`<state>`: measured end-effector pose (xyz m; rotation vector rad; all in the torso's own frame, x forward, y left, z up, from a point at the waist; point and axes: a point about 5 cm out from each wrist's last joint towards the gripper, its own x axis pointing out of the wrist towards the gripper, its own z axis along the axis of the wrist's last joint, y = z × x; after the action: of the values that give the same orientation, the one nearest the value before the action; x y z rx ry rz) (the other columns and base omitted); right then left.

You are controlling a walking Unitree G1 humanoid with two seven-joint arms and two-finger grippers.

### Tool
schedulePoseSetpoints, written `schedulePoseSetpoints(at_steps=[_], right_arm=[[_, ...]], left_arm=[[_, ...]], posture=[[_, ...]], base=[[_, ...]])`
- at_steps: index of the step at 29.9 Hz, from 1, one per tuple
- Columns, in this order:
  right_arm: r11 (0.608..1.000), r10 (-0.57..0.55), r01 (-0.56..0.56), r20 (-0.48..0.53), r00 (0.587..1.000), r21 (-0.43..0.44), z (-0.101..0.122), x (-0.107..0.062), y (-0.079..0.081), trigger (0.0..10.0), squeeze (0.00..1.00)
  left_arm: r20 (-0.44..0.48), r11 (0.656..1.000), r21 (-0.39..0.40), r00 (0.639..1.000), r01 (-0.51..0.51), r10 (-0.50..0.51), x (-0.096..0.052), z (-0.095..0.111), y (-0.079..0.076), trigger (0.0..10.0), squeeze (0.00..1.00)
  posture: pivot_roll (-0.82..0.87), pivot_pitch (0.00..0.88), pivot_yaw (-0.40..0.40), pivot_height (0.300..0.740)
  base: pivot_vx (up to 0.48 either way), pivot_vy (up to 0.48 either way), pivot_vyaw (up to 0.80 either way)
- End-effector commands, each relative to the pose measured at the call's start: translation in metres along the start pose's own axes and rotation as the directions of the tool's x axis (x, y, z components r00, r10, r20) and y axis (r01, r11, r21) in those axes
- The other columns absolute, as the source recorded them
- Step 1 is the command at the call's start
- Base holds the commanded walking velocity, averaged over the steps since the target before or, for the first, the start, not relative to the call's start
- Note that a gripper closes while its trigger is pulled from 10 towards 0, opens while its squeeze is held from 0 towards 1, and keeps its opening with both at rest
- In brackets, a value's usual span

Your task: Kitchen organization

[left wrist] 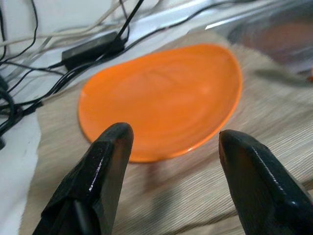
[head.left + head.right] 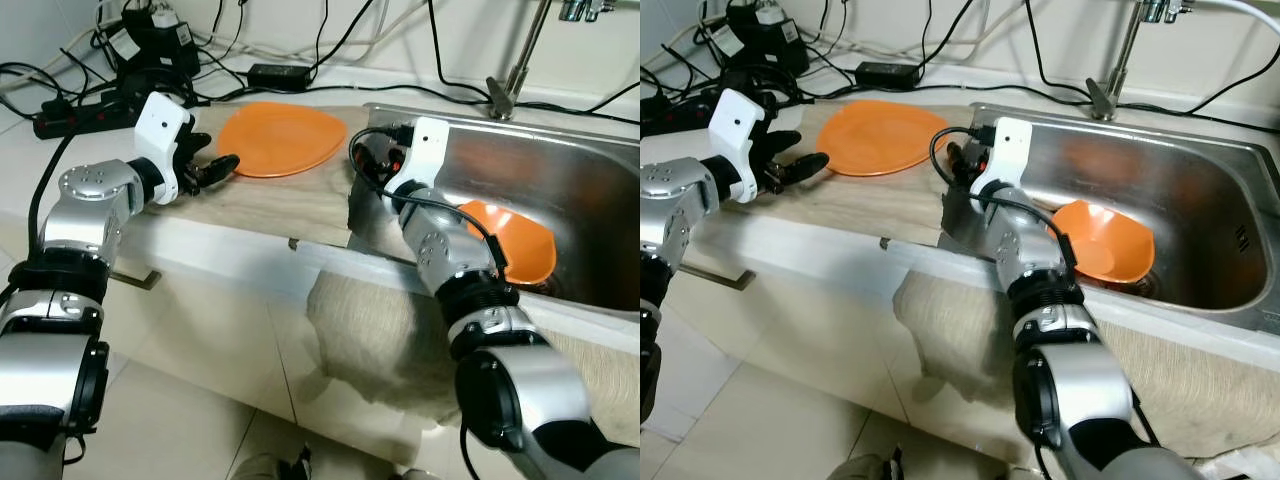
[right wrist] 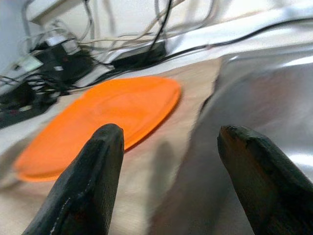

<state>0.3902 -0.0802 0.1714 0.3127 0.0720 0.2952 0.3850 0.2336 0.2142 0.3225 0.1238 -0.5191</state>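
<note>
an orange plate (image 2: 281, 138) lies flat on a beige cloth (image 2: 260, 200) on the worktop (image 2: 190, 240), just beside the steel sink (image 2: 590, 180). the left gripper (image 1: 171, 161) hovers near the plate, fingers wide apart, holding nothing. the right gripper (image 3: 168, 161), also spread wide and empty, sits at the sink's edge. an orange bowl (image 2: 515, 240) rests tilted inside the sink.

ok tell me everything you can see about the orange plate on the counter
The plate is a flat, glossy orange dish, roughly oval, plastic-looking and empty. It lies level on a beige cloth on the counter, just left of the sink, with black cables behind it. The left gripper is open near its rim, not touching.
</note>
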Motion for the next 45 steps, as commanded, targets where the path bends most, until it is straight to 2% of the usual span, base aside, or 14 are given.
schedulePoseSetpoints(at_steps=[1, 8, 9, 11, 15, 16, 17, 23, 31, 32, 33, 38, 39, 45], right_arm=[[0.999, 0.041, -0.041, 0.011, 0.999, 0.01, 0.002, -0.001, 0.008, 10.0, 0.0], [0.995, 0.095, -0.096, 0.036, 0.995, 0.037, -0.001, -0.01, 0.024, 10.0, 0.0], [0.995, 0.094, -0.095, 0.042, 0.995, 0.02, -0.001, -0.011, 0.024, 10.0, 0.0], [0.997, 0.076, -0.074, 0.05, 0.996, -0.031, -0.003, -0.013, 0.023, 10.0, 0.0], [0.985, 0.024, -0.016, 0.043, 0.999, -0.171, -0.011, -0.017, 0.019, 10.0, 0.0], [0.985, 0.024, -0.016, 0.043, 0.999, -0.171, -0.011, -0.017, 0.019, 10.0, 0.0], [0.981, 0.003, 0.004, 0.032, 0.999, -0.195, -0.015, -0.019, 0.017, 10.0, 0.0], [0.972, -0.006, 0.017, 0.051, 0.999, -0.234, -0.015, -0.023, 0.02, 10.0, 0.0], [0.96, -0.023, 0.039, 0.058, 0.998, -0.278, -0.015, -0.024, 0.018, 10.0, 0.0], [0.957, -0.024, 0.039, 0.058, 0.998, -0.286, -0.016, -0.024, 0.018, 10.0, 0.0], [0.957, -0.024, 0.039, 0.058, 0.998, -0.288, -0.016, -0.024, 0.018, 10.0, 0.0], [0.954, -0.021, 0.039, 0.062, 0.998, -0.297, -0.016, -0.024, 0.02, 10.0, 0.0], [0.952, -0.02, 0.039, 0.065, 0.998, -0.303, -0.016, -0.024, 0.02, 10.0, 0.0], [0.951, -0.026, 0.045, 0.067, 0.997, -0.305, -0.017, -0.025, 0.019, 10.0, 0.0]], left_arm=[[-0.013, 0.999, 0.04, 1.0, -0.021, 0.022, 0.003, 0.003, 0.002, 10.0, 0.0], [-0.001, 0.994, 0.049, 0.995, -0.101, 0.101, 0.018, 0.01, -0.001, 10.0, 0.0], [0.007, 0.994, 0.049, 0.996, -0.094, 0.094, 0.02, 0.011, -0.003, 9.0, 0.0], [0.03, 0.996, 0.038, 0.997, -0.078, 0.077, 0.025, 0.014, -0.009, 10.0, 0.0], [0.072, 0.996, 0.023, 0.994, -0.084, 0.082, 0.033, 0.018, -0.017, 10.0, 0.0], [0.072, 0.996, 0.023, 0.994, -0.084, 0.082, 0.033, 0.018, -0.017, 10.0, 0.0], [0.092, 0.994, -0.014, 0.99, -0.105, 0.106, 0.037, 0.02, -0.02, 10.0, 1.0], [0.117, 0.997, -0.046, 0.991, -0.064, 0.069, 0.049, 0.022, -0.038, 10.0, 1.0], [0.135, 0.999, -0.031, 0.99, -0.025, 0.029, 0.053, 0.026, -0.045, 10.0, 1.0], [0.139, 1.0, -0.019, 0.99, -0.014, 0.017, 0.055, 0.027, -0.048, 10.0, 0.25], [0.141, 1.0, -0.017, 0.99, -0.012, 0.015, 0.055, 0.027, -0.048, 10.0, 0.0], [0.153, 1.0, -0.031, 0.988, 0.003, 0.002, 0.058, 0.029, -0.053, 10.0, 0.0], [0.207, 0.998, -0.048, 0.978, 0.043, -0.032, 0.058, 0.033, -0.057, 0.0, 0.0], [0.242, 0.996, -0.053, 0.969, 0.07, -0.055, 0.062, 0.034, -0.066, 0.0, 0.0]], posture=[[0.04, 0.0, 0.072, 0.74], [0.02, 0.0, 0.078, 0.74], [0.02, 0.0, 0.079, 0.74], [0.01, 0.0, 0.082, 0.74], [0.01, 0.0, 0.082, 0.74], [0.01, 0.0, 0.082, 0.74], [0.01, 0.0, 0.082, 0.74], [0.0, 0.0, 0.077, 0.74], [0.0, 0.0, 0.076, 0.74], [0.01, 0.0, 0.076, 0.74], [0.01, 0.0, 0.076, 0.74], [0.01, 0.0, 0.076, 0.74], [0.01, 0.0, 0.077, 0.74], [0.01, 0.0, 0.076, 0.74]], base=[[0.0, 0.0, 0.0], [0.0, 0.0, 0.0], [0.0, 0.0, 0.0], [0.0, 0.0, 0.0], [0.0, 0.0, 0.0], [0.0, 0.0, 0.0], [0.0, 0.0, 0.0], [0.0, 0.0, 0.0], [0.0, 0.0, 0.0], [0.0, 0.0, 0.0], [0.0, 0.0, 0.0], [0.0, 0.0, 0.0], [0.0, 0.0, 0.0], [0.0, 0.0, 0.0]])
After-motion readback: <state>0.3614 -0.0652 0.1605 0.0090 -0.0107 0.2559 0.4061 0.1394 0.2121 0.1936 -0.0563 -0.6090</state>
